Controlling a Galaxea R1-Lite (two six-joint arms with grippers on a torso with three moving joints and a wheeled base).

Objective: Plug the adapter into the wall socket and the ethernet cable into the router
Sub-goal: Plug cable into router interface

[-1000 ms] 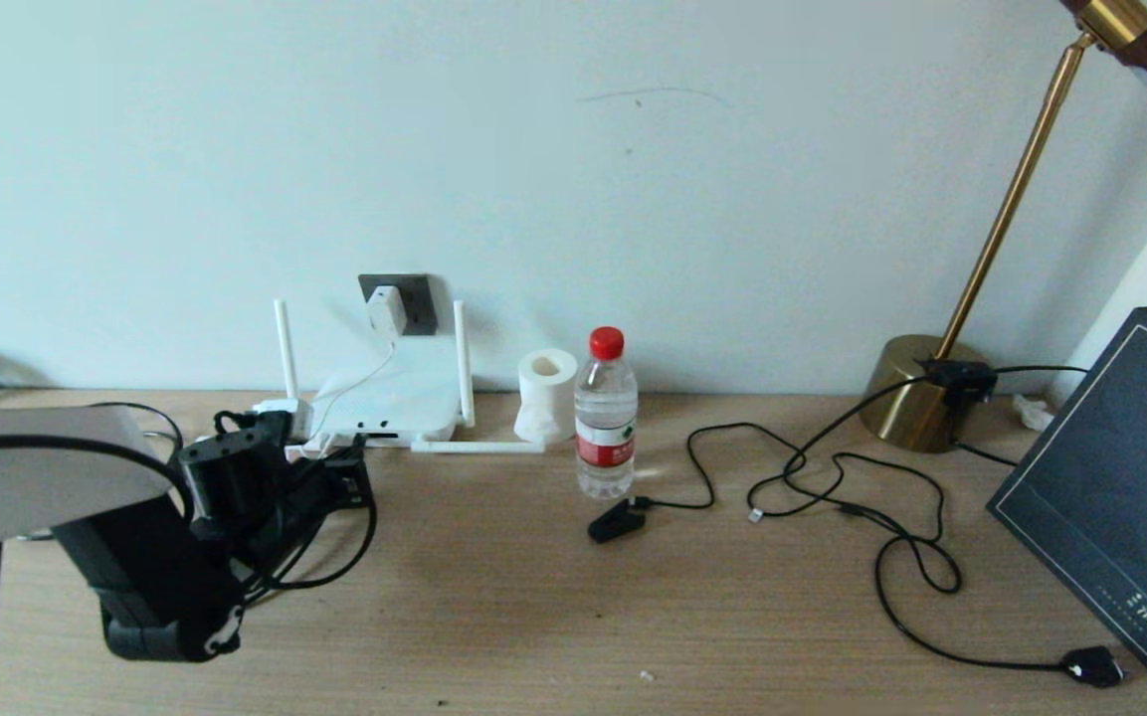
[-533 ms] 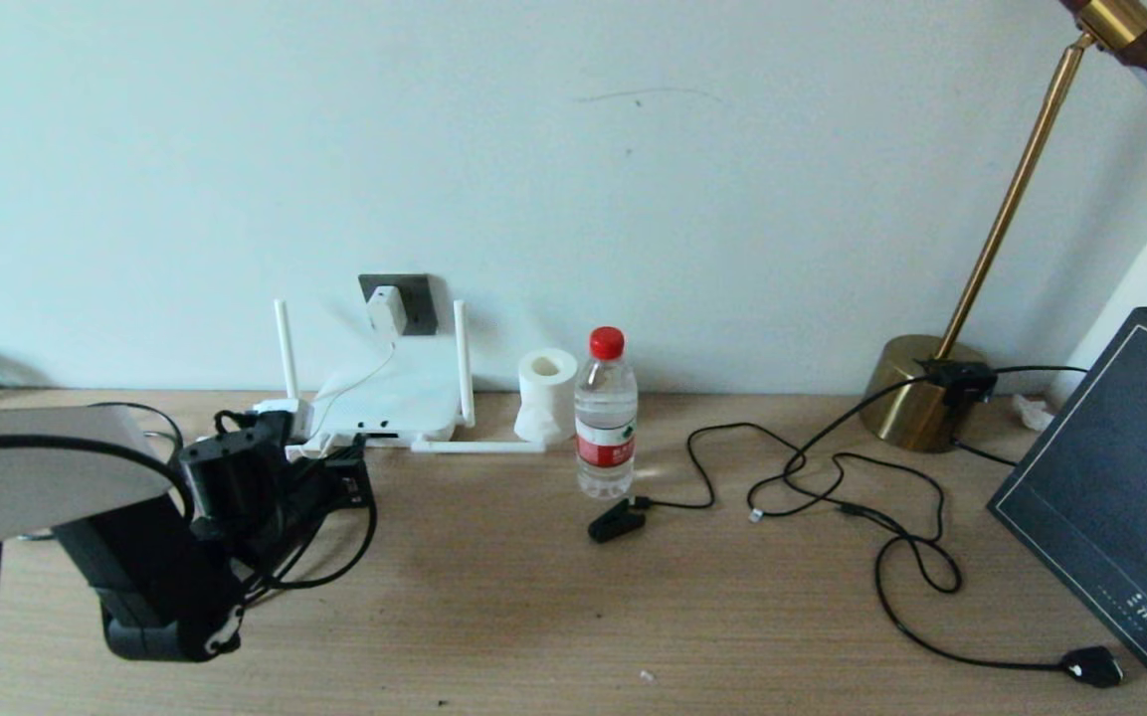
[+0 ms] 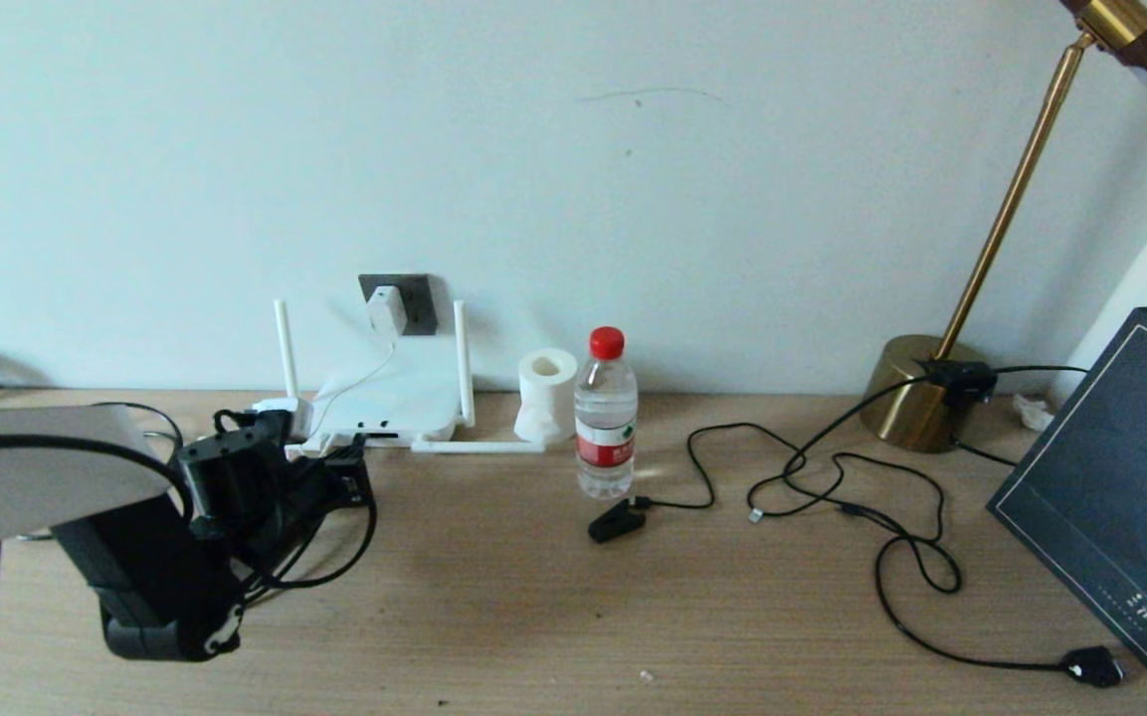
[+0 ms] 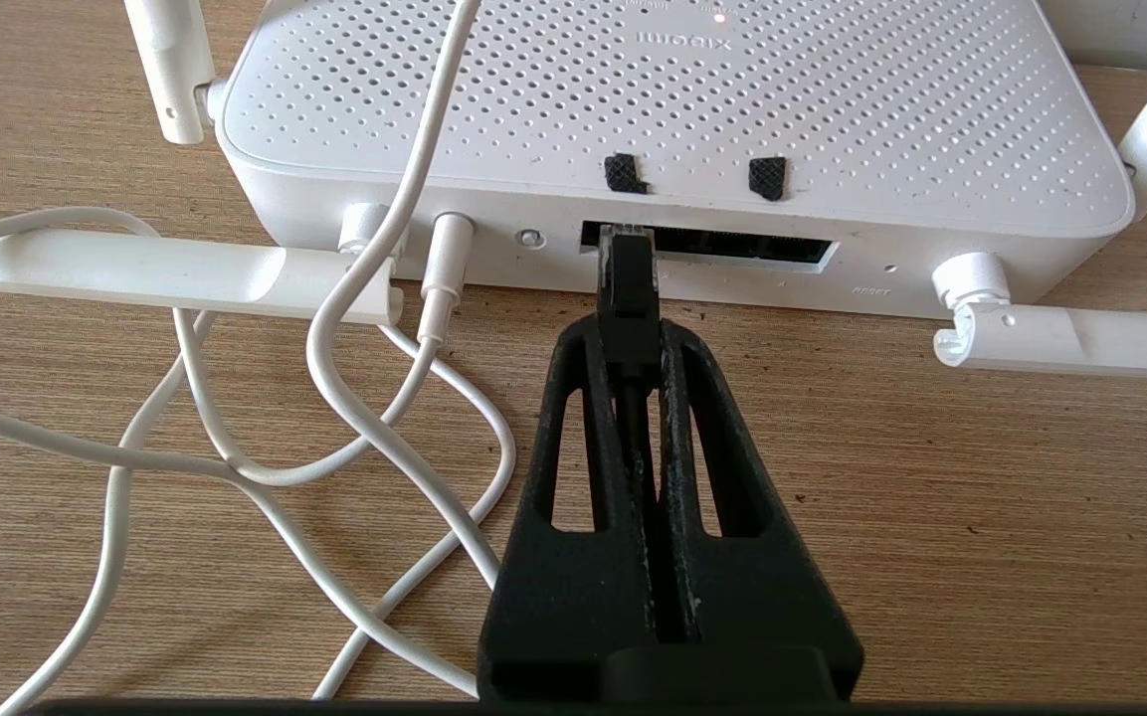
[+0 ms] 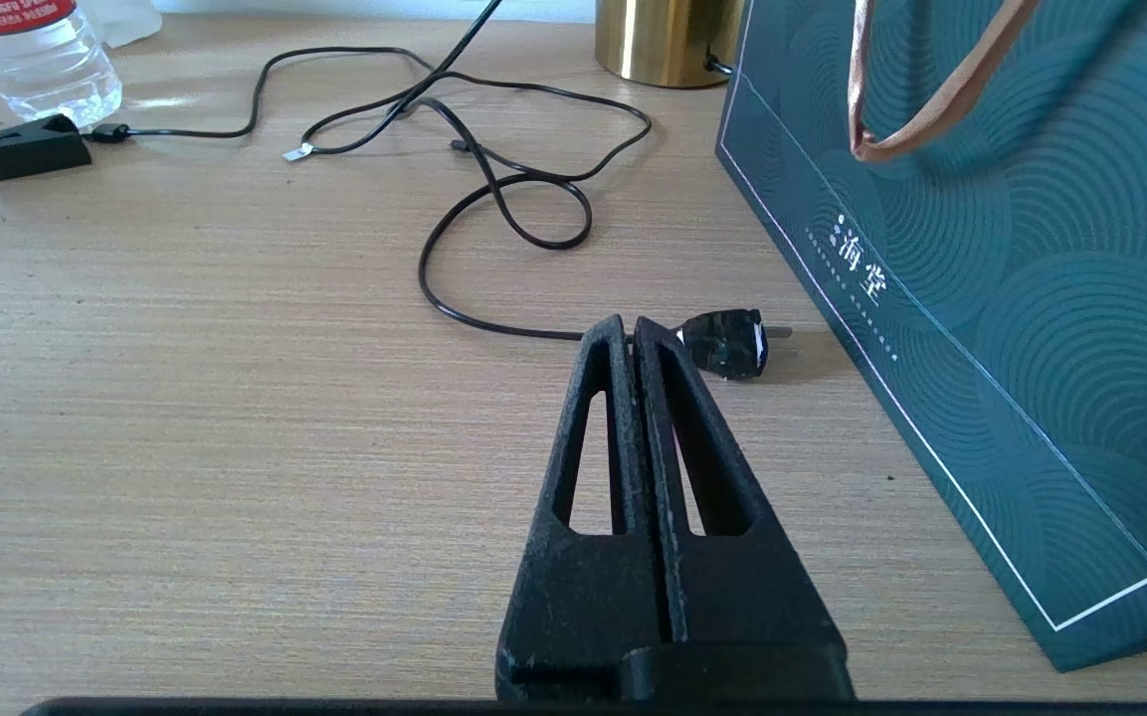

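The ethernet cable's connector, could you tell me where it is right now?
In the left wrist view, the ethernet cable's connector is pinched in the left gripper, its clear tip at the left end of the router's dark port slot.

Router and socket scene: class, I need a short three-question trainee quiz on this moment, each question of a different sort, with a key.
1. True or false: the adapter is plugged into the wall socket.
2. What does the left gripper hold? A) a water bottle B) the ethernet cable C) a white cord
3. Fill in: the cable's clear tip sits at the mouth of the router's dark ____ slot.

Key
1. True: the white block sits on the grey plate.
2. B: the fingers are clamped on the black connector.
3. Port. The right gripper is shut and empty, over the table beside a black plug.
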